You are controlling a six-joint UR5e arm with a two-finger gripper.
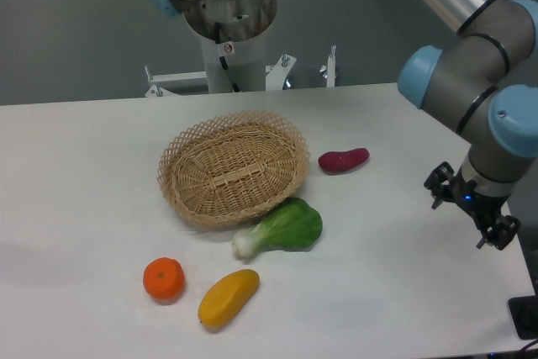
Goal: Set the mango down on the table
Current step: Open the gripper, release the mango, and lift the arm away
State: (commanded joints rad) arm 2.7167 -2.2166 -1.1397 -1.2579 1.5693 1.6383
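The mango [227, 297], a smooth yellow-orange elongated fruit, lies on the white table [92, 191] near the front edge, just right of a round orange tangerine [163, 279]. My gripper [471, 212] hangs over the table's far right edge, far from the mango, with its dark fingers spread and nothing between them.
An oval wicker basket [230, 166] sits mid-table with nothing in it. A green bok choy [282, 229] lies at its front right rim. A purple sweet potato [343, 160] rests to the basket's right. The robot base column [229, 35] stands behind the table.
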